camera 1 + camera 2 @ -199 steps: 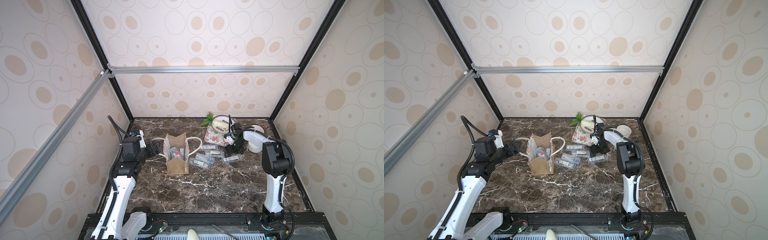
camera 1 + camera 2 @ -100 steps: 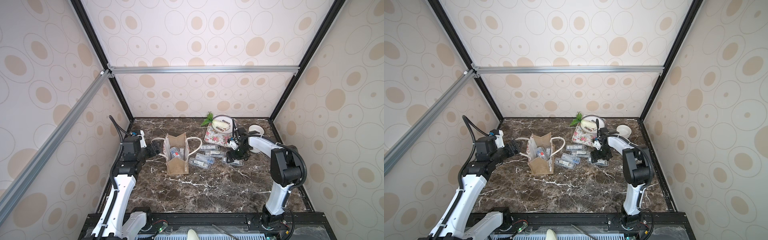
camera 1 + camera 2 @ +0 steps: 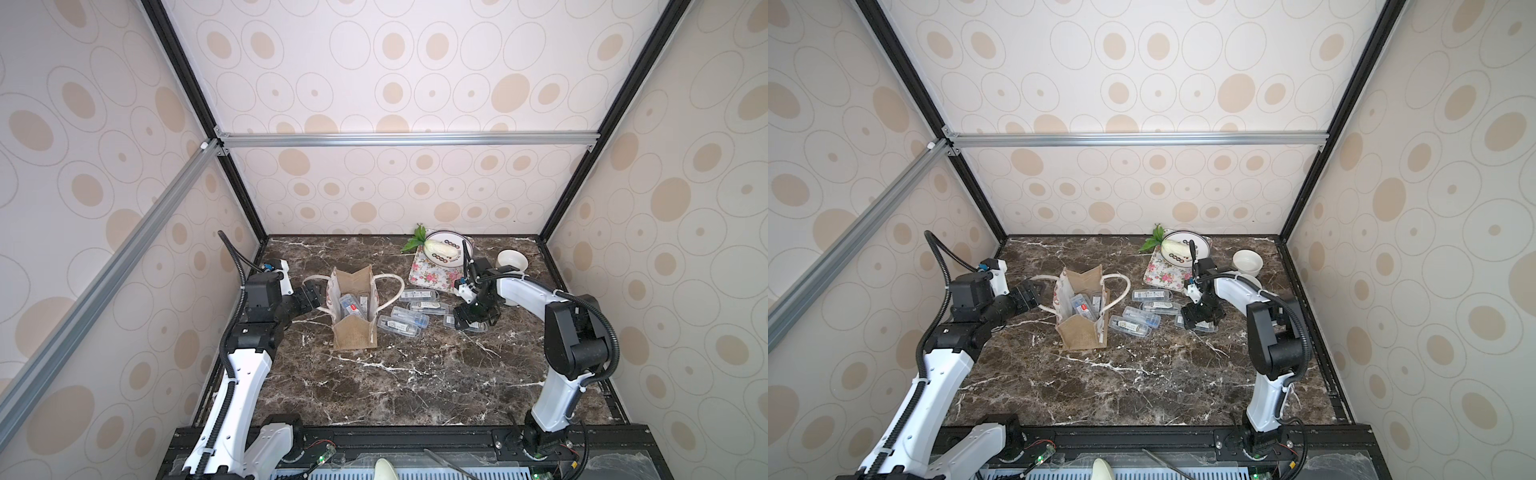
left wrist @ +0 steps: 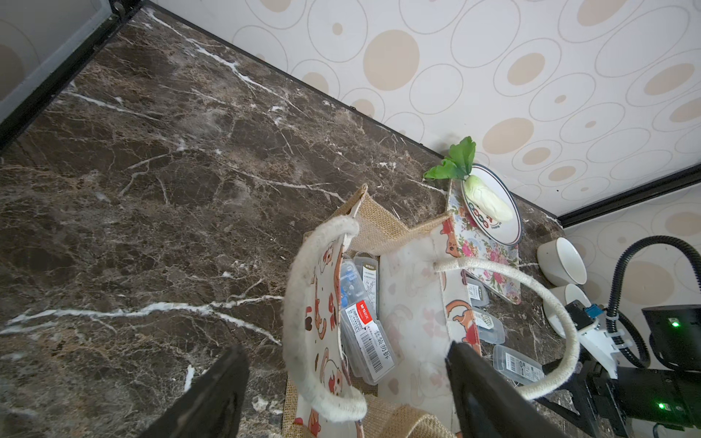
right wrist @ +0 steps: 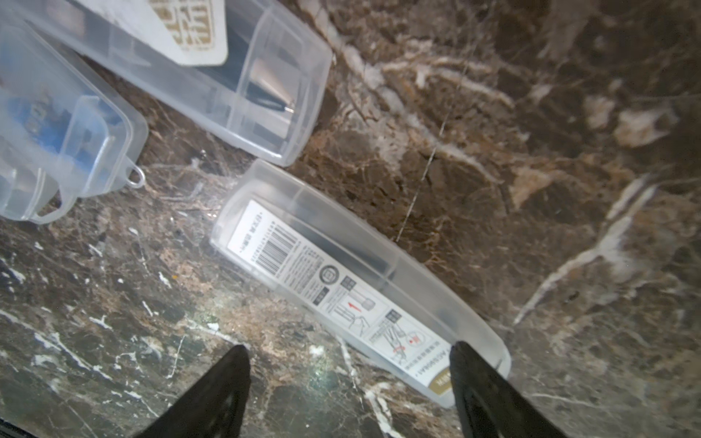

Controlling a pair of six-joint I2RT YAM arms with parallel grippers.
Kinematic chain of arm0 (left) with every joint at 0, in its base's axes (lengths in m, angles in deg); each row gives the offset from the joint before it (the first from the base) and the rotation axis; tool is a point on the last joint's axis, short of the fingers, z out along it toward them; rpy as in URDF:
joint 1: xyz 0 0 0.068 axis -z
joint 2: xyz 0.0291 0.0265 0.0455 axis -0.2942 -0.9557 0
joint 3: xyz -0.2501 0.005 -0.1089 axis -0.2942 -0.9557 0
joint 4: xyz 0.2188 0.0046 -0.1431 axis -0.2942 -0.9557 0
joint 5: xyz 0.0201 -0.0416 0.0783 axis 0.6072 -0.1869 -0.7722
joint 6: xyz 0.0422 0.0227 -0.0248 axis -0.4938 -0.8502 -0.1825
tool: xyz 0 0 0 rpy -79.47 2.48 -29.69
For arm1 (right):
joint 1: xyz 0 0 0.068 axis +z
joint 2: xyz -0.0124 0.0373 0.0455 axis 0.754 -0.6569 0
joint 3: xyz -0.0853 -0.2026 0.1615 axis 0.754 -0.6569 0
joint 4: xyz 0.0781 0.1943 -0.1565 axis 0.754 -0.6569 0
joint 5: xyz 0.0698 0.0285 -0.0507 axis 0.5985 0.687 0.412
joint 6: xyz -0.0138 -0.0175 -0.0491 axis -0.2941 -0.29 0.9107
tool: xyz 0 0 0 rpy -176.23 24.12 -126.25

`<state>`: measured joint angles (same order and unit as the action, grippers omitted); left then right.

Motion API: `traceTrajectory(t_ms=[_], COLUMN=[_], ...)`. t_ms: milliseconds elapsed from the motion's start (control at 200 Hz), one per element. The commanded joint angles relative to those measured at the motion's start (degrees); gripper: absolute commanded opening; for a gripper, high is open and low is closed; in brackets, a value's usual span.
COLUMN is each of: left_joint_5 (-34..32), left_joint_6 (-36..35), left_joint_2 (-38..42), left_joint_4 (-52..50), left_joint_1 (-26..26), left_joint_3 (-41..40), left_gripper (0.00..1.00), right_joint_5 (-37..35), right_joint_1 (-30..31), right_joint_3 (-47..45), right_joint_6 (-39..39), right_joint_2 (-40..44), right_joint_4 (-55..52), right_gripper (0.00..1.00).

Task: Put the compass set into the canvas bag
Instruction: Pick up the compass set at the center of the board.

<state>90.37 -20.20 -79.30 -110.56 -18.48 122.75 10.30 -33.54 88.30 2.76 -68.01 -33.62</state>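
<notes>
Perhaps two compass sets [image 4: 366, 333] in bag [image 4: 413, 288]

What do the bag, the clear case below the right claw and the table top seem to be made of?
canvas bag: coarse tan burlap-like weave, matte; white printed cloth sides, rope handles.
compass set case: clear, slightly frosted plastic, likely rigid; dark contents show through.
table top: dark brown marble or imitation, white veins, slight sheen.
</notes>
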Motion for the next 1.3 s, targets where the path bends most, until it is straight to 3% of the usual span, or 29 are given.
traceTrajectory(t_ms=[0, 395, 925, 1050, 1296], left_joint_5=[0.4, -0.7, -0.2, -0.4, -0.5], left_joint_6=[0.0, -0.6, -0.1, 0.1, 0.2], left_joint_2=[0.9, 1.7, 1.7, 2.1, 2.2], left_joint_4=[0.6, -0.5, 0.2, 0.4, 0.6], left_joint_1=[0.4, 0.4, 0.4, 0.4, 0.5], left_joint_3=[1.3, 1.3, 0.9, 0.7, 0.7], left_gripper=[0.84, 0.84, 0.84, 0.84, 0.83], right_joint_5=[-1.4, 5.1, 9.4, 6.9, -6.4], right_joint_1=[0.3, 0.2, 0.0, 1.9, 5.5], right_joint_3=[3.2, 9.1, 2.2, 0.8, -1.4], right_joint_6=[2.4, 3.9, 1.2, -0.9, -4.1], right_joint_2=[-0.4, -8.6, -4.2, -2.6, -2.5], right_joint_4=[-1.6, -3.8, -3.4, -2.5, -0.4], right_gripper=[0.85, 0.86, 0.85, 0.84, 0.8])
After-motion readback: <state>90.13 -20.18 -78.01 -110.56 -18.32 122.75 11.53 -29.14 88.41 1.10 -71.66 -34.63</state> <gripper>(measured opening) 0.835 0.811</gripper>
